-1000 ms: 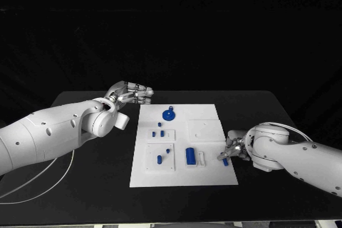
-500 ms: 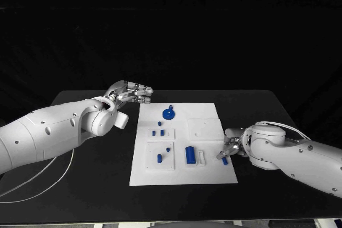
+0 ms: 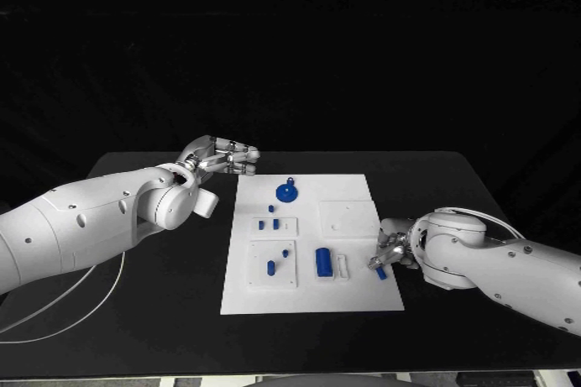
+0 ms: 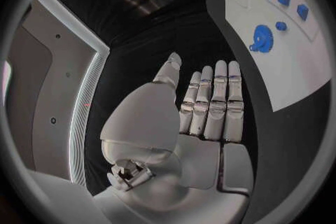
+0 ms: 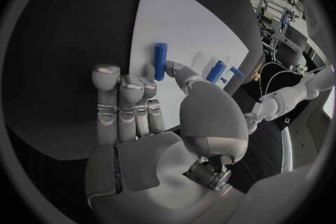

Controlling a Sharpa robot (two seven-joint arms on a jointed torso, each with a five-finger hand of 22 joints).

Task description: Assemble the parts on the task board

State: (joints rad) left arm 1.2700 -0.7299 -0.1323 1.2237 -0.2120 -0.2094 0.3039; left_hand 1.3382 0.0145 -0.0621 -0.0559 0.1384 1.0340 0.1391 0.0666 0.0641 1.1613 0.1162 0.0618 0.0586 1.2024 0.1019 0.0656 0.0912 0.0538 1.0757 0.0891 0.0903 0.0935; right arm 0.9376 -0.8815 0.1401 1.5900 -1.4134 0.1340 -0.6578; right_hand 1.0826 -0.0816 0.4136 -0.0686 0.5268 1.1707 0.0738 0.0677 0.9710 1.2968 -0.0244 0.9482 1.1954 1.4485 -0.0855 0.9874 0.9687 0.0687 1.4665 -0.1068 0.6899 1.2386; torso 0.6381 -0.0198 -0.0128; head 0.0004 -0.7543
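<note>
Head view: task board (image 3: 363, 290) lay mid-table on the black table (image 3: 484, 185), blue parts on it. Blue gear (image 3: 287, 193) sat near the board's far end, a large blue cylinder (image 3: 323, 262) nearer the front, small blue pegs between. Left hand (image 3: 222, 159) hung off the board's far left corner, fingers nearly straight, holding nothing visible. Right hand (image 3: 394, 251) was at the board's right edge, fingertips beside a small blue peg (image 3: 381, 273) on the board; grip on it could not be told here.

Left wrist view: left hand (image 4: 203, 117) had fingers straight and side by side, empty, over the table beside the board (image 4: 294, 67); gear (image 4: 261, 38) visible.

Right wrist view: right hand (image 5: 140, 117) with fingers extended, small blue peg (image 5: 159, 61) gripped between thumb and fingertips.
</note>
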